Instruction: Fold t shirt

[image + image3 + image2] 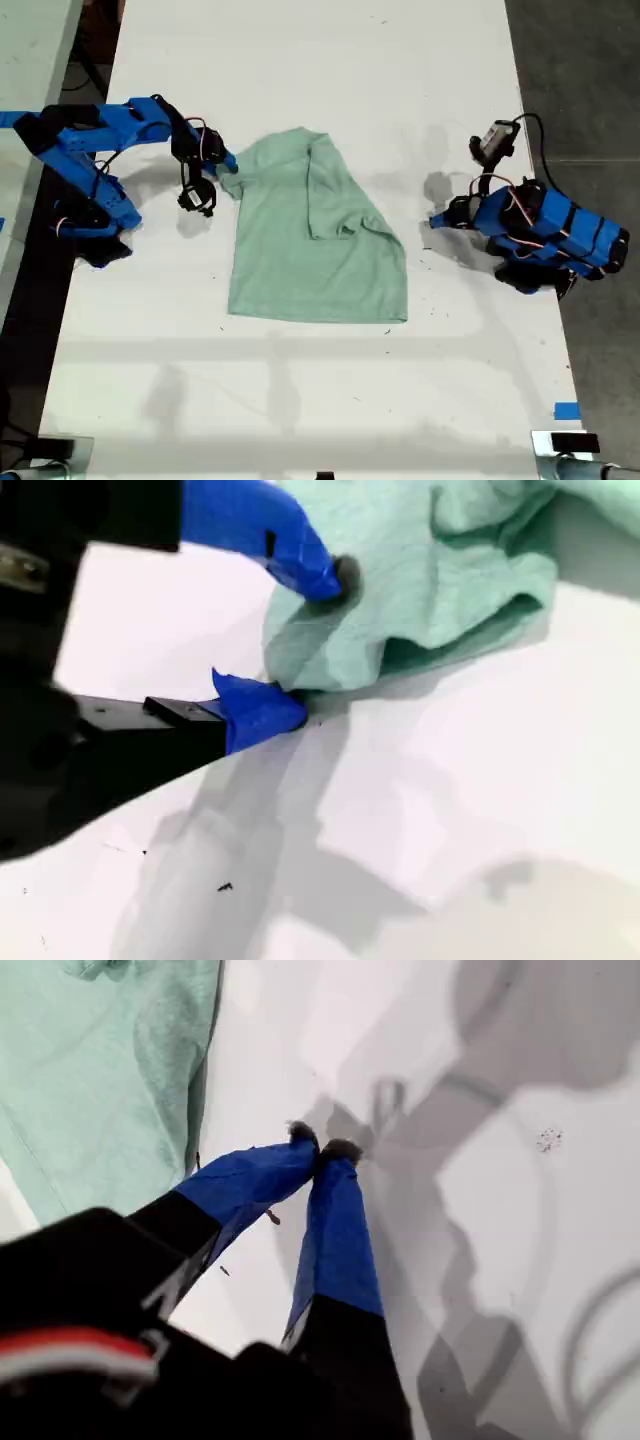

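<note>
The pale mint-green t shirt (310, 250) lies on the white table (300, 60), partly folded, with one side lapped over its middle. My second gripper (228, 165) reaches in from the exterior view's left to the shirt's sleeve corner. In the second wrist view a bunched fold of the t shirt (440, 570) sits between its blue fingers (315, 565), so my second gripper (300, 640) is closing on cloth. My first gripper (433, 221) rests at the exterior view's right, apart from the shirt. There my first gripper (322, 1147) is shut and empty over bare table, the t shirt (90, 1070) beyond it.
Dark floor borders the table along the exterior view's right edge. A blue tape strip (566, 411) marks the table near the exterior view's lower right. A small module with a cable (495, 140) stands above the first arm's base (555, 235).
</note>
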Robot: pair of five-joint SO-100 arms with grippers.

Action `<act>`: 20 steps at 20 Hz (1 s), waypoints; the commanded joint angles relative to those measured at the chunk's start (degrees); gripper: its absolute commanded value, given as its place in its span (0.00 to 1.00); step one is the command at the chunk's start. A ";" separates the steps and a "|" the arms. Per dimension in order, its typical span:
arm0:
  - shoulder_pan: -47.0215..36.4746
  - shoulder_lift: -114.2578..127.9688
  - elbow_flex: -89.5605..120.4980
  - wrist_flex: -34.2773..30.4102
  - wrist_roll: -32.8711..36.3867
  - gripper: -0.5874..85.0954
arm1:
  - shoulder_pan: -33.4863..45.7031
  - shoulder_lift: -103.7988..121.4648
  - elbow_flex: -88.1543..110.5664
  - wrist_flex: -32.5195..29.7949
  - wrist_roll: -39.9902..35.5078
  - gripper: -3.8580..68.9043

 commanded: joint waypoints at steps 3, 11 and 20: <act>-1.41 -5.36 -6.42 4.39 -1.93 0.00 | -0.26 0.53 0.35 0.18 -0.44 0.09; 14.77 -10.90 -52.21 26.98 -2.46 0.00 | -0.26 0.53 0.35 0.18 -0.44 0.09; 34.19 -40.52 -74.71 26.19 -8.44 0.11 | -0.44 0.62 0.35 0.18 -0.44 0.09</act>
